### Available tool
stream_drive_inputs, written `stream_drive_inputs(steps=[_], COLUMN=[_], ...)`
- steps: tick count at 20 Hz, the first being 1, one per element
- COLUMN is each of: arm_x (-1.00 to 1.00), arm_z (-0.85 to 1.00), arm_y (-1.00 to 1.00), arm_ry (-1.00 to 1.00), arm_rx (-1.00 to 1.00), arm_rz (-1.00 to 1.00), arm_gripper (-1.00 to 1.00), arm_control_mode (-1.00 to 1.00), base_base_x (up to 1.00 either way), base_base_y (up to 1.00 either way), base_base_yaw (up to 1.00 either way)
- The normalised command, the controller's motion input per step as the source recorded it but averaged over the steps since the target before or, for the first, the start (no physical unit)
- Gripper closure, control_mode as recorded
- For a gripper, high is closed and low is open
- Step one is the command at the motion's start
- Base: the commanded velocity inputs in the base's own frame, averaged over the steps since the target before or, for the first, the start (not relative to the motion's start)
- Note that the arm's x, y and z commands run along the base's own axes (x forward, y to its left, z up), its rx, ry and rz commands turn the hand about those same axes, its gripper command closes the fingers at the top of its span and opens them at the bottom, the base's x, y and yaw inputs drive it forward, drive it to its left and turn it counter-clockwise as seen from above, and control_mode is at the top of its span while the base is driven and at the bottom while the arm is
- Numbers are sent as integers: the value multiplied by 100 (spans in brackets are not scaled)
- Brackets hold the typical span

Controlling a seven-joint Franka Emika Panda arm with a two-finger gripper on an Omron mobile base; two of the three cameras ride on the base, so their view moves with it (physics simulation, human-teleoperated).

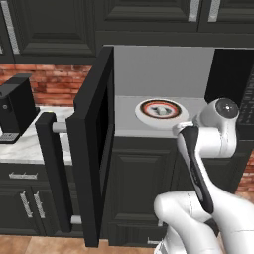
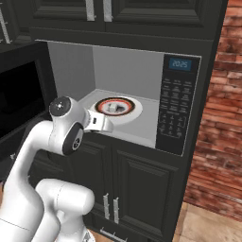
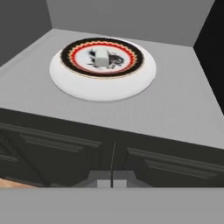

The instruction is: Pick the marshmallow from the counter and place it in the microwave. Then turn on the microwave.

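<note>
- Hand clenched on nothing, outside the microwave opening.
- Marshmallow resting on patterned plate, grey interior.
- Door swung open; marble tabletop, brick wall leftward.

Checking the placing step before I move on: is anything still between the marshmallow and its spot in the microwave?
Nothing visible. The marshmallow already sits on a patterned plate inside the microwave, the door is swung wide open, and the fingers, shut and empty, are outside the opening.
</note>
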Motion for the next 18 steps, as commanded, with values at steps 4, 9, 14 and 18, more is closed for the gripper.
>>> stream_drive_inputs(steps=[4, 9, 14, 18], arm_x=[-31, -28, -26, -26], arm_z=[30, 31, 31, 27], arm_y=[0, 2, 5, 6], arm_ry=[-1, 0, 0, 0], arm_rx=[0, 0, 0, 0], arm_rz=[0, 0, 0, 0], arm_gripper=[100, 100, 100, 100], arm_control_mode=[-100, -100, -100, -100], base_base_x=[0, 0, 0, 0], base_base_y=[0, 0, 0, 0], base_base_yaw=[0, 0, 0, 0])
